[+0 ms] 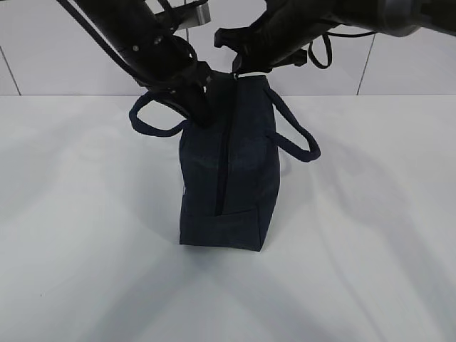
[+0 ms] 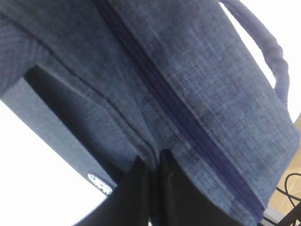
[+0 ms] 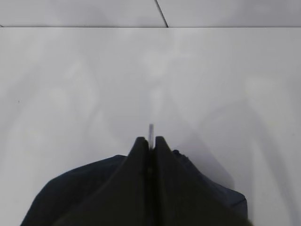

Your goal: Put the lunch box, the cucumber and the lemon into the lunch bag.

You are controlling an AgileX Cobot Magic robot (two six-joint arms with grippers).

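Observation:
The navy lunch bag [image 1: 242, 178] stands on the white table, its zipper [image 2: 188, 127] running along the top. My left gripper [image 2: 151, 160] [image 1: 203, 117] is shut on a fold of the bag's fabric beside the zipper. At the bag's far end, my right gripper [image 3: 150, 140] [image 1: 239, 73] is shut on a thin metal piece, the zipper pull [image 3: 150, 129], which sticks out past its fingertips. A white logo [image 2: 100, 182] shows on the bag's side. The lunch box, the cucumber and the lemon are out of view.
The bag's two loop handles hang out to either side, one on the left [image 1: 146, 117] and one on the right [image 1: 299, 139]. A white table [image 1: 370, 271] surrounds the bag, with a tiled wall [image 1: 43, 50] behind.

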